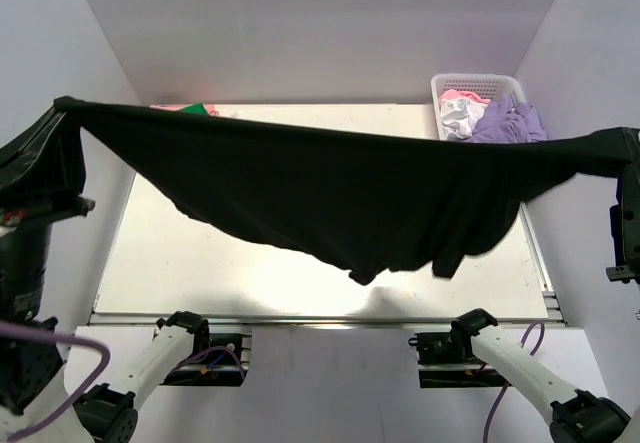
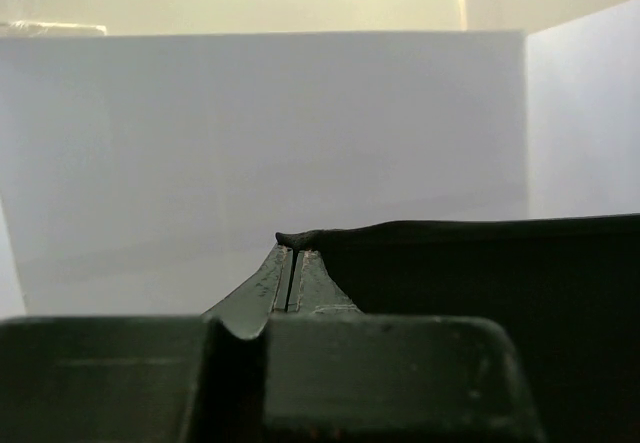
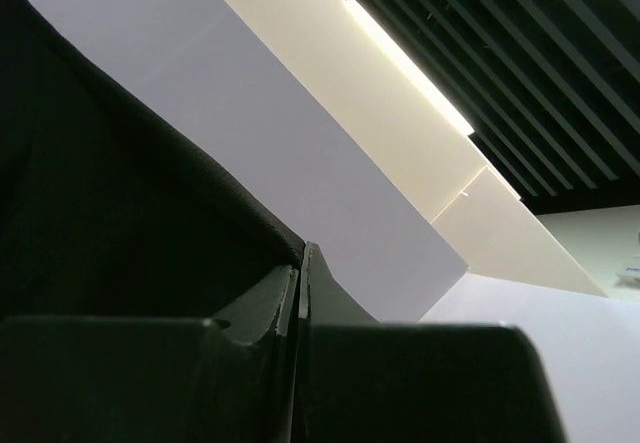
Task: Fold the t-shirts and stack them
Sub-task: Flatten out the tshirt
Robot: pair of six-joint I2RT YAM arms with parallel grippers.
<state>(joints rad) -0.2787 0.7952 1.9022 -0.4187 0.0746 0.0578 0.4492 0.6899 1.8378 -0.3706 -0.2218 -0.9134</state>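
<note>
Tightly closed left gripper is pinching one end of the black t-shirt | right gripper, jaws together, is clamping the other end | it is hanging stretched above the table (sagging mid-span) | lavender t-shirt is lying in the basket

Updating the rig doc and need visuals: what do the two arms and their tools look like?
The left arm and right arm both have white lower links, black joints and black upper sections. A purple cable runs along each. The left tool and right tool have dark, flat fingers that taper to narrow tips.
</note>
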